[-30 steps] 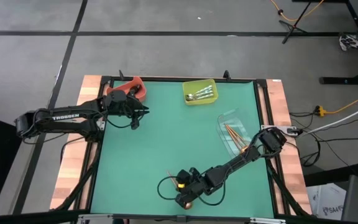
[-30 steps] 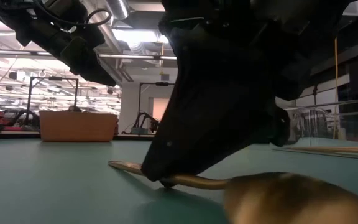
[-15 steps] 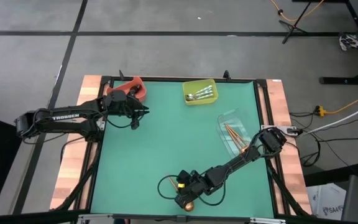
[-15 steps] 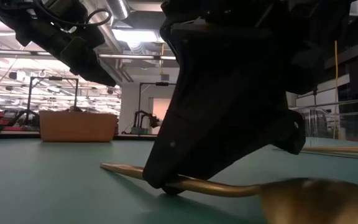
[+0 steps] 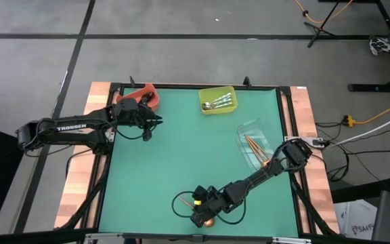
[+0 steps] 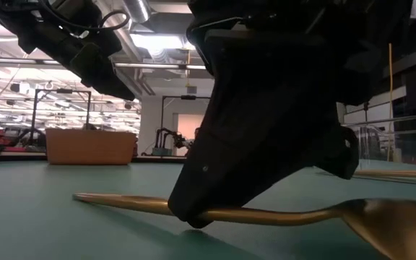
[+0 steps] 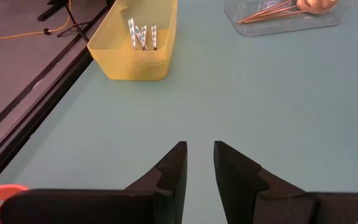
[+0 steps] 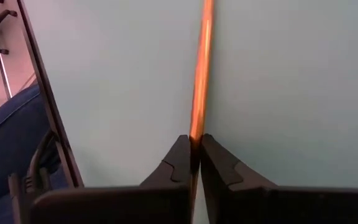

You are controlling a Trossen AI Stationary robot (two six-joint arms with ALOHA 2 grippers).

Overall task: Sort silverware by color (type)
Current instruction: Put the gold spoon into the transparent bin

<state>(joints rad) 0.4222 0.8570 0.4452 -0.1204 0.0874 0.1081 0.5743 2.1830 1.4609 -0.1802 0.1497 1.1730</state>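
Right gripper [image 5: 200,218] down at the near edge of the green surface [image 5: 181,163], jaws clamped on the handle of a copper-gold spoon [image 6: 266,214]. Wrist view confirms: handle [image 8: 199,81] pinched between the two fingers, no gap. Spoon lying flat or nearly so on the surface in the low view, round bowl toward the camera at the right edge, handle tip pointing away to the left. Grip sits mid-handle.

Left gripper [image 5: 156,122] parked at the far-left part of the surface, just beside the red bin [image 5: 141,95]. Jaws narrow, slightly apart, holding nothing; fingers [image 7: 173,177] show a bare slot with only the surface beyond.

Rest of the silverware already binned:
- silver spoons [image 5: 219,103] in the yellow-green bin [image 5: 208,108], far edge, centre-right; also seen upright-ish in the left wrist view [image 7: 140,32].
- more copper-gold spoons [image 5: 254,149] in the clear bin [image 5: 246,129], right side, handles fanned, partly hidden by the right arm.

Contents of the red bin: cannot tell, blocked by the left arm.
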